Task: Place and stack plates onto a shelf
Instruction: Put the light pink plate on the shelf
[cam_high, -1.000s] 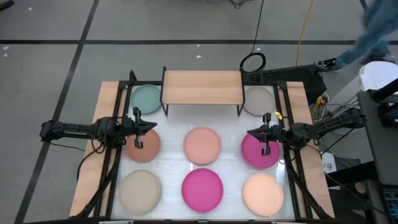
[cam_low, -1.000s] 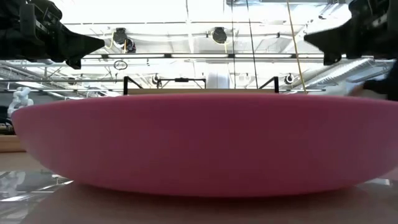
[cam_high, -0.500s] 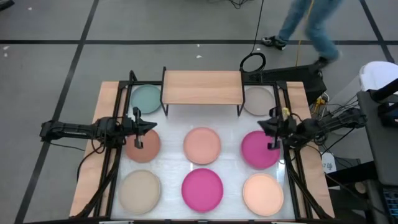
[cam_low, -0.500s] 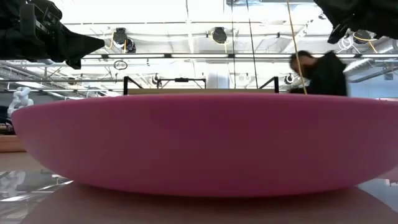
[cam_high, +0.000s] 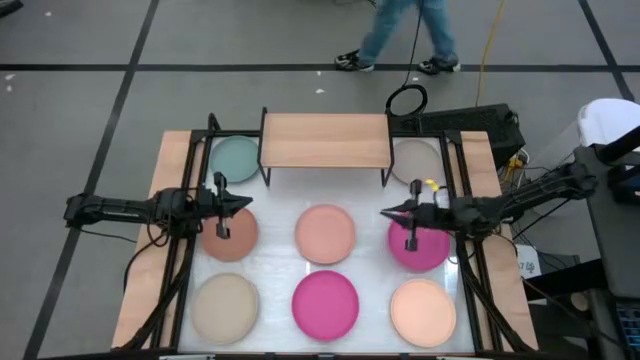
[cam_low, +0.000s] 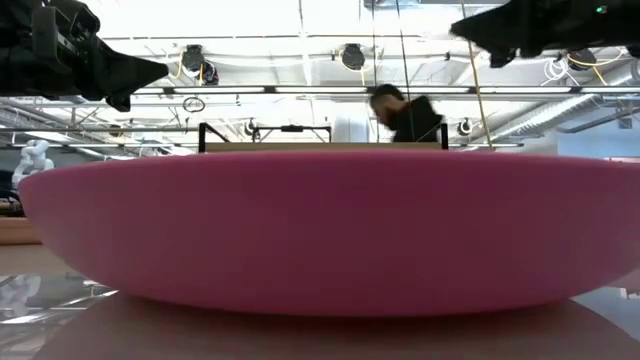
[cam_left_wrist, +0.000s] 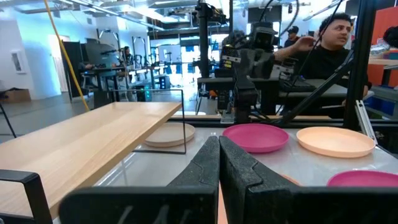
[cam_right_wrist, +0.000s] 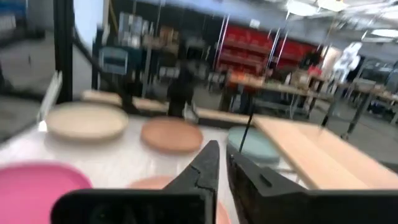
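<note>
Shelf (cam_high: 325, 140) long axis left–right, plates (cam_high: 325, 232) flat, left fingers (cam_left_wrist: 208, 163) closed — right fingers (cam_right_wrist: 208, 167) nearly closed, both empty

the high view looks straight down on the whole tabletop (cam_high: 275, 250). the low view sits at tabletop level, nearly against the front magenta plate (cam_low: 320, 235). both wrist views look level across the plates toward the opposite side.

The right end effector (cam_high: 390, 212) has shifted slightly in toward the middle, now over the inner rim of the magenta plate (cam_high: 425, 248). Beyond the far edge, a person (cam_high: 405, 30) has walked leftward.
</note>
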